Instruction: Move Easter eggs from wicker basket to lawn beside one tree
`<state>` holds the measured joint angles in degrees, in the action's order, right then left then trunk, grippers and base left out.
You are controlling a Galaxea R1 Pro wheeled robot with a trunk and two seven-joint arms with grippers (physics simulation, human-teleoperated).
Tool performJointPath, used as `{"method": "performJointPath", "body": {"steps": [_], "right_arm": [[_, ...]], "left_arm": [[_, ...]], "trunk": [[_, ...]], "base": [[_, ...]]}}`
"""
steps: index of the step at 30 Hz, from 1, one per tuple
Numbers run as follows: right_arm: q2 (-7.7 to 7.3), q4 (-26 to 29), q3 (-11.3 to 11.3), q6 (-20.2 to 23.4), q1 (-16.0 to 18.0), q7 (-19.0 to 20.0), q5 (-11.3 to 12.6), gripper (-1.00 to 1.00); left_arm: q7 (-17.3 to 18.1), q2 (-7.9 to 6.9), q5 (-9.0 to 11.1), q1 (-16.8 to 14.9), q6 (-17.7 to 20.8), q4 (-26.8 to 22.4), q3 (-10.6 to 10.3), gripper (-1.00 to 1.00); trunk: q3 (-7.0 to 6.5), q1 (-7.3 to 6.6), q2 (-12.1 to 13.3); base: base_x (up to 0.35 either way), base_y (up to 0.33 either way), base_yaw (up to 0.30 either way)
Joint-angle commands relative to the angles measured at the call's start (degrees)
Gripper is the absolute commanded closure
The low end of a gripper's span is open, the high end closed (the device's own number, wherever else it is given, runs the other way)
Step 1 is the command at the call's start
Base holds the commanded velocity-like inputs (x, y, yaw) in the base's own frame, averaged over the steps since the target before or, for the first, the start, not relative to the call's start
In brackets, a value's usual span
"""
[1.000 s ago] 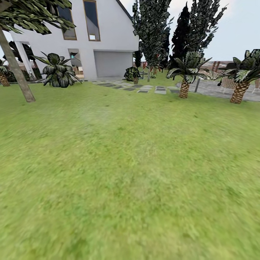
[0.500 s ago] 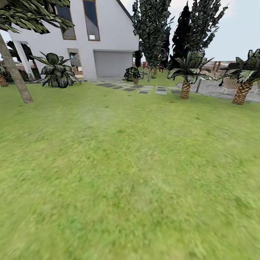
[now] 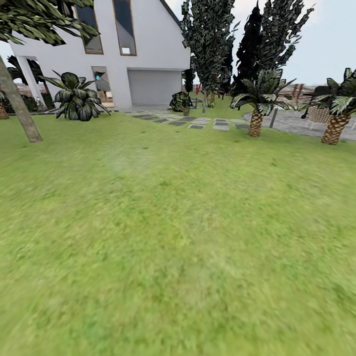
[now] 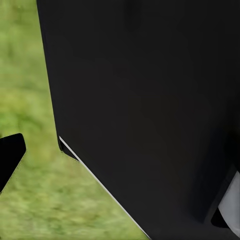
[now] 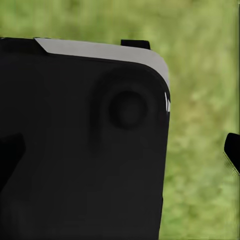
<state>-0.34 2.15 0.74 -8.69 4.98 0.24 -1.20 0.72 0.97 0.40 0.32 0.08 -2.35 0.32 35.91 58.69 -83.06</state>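
Robot is crossing the lawn [image 3: 178, 237], looking for the basket. Going left to right in the head view: a tree [image 3: 20, 111] is leaning at the far left edge, pale trunk rooted in grass, canopy hanging overhead. Just right of it a leafy bush [image 3: 75, 98] is sitting in front of the white house [image 3: 143, 49]. Grey paving slabs [image 3: 198, 121] are running across the middle distance, tall dark trees [image 3: 212, 44] standing behind. Further right, 2 short palms, one [image 3: 257, 106] near the slabs and one [image 3: 337, 116] at the right edge.

Basket and 3 eggs: I am not spotting them in any frame, so cannot say where they are; a woven-looking shape far right behind the palm is too small to call.

Left wrist view: dark robot body blocking most, blurred grass beside it, a black tip [image 4: 10, 157] poking in; fingers' opening cannot be told. Right wrist view: same story, black housing over grass, small black tip [image 5: 232, 150] at the edge; cannot tell how open, nothing seen held.

To do this step well, I judge: keep panning the head while driving, find the basket first, note the left tree as a likely drop spot, and stay off the slabs.
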Motion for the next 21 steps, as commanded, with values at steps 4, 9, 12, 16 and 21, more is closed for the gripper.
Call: {"method": "performJointPath", "body": {"steps": [4,9,12,16,21], "right_arm": [[-0.01,0.0,0.1,-0.2,0.0,0.0,-0.1,-1.00],[-0.01,-0.1,0.1,-0.2,0.0,0.0,-0.1,-1.00],[-0.01,-0.1,0.1,-0.2,0.0,0.0,-0.1,-1.00],[-0.01,0.0,0.1,-0.2,0.0,0.0,-0.1,-1.00],[-0.01,-0.1,0.1,-0.2,0.0,0.0,-0.1,-1.00]], "left_arm": [[0.1,0.00,0.0,0.0,0.0,-0.1,0.0,-1.00],[0.1,0.00,0.0,0.0,0.0,-0.1,0.0,-1.00],[0.1,0.00,0.0,0.0,0.0,-0.1,0.0,-1.00],[0.1,0.00,0.0,0.0,0.0,-0.1,0.0,-1.00],[0.1,0.00,0.0,0.0,0.0,-0.1,0.0,-1.00]], "trunk": [[0.04,0.03,0.0],[0.04,0.03,0.0],[0.04,0.03,0.0],[0.04,0.03,0.0],[0.04,0.03,0.0]], "base": [[0.325,0.000,0.000],[0.325,0.000,0.000],[0.325,0.000,0.000],[0.325,0.000,0.000],[0.325,0.000,0.000]]}}
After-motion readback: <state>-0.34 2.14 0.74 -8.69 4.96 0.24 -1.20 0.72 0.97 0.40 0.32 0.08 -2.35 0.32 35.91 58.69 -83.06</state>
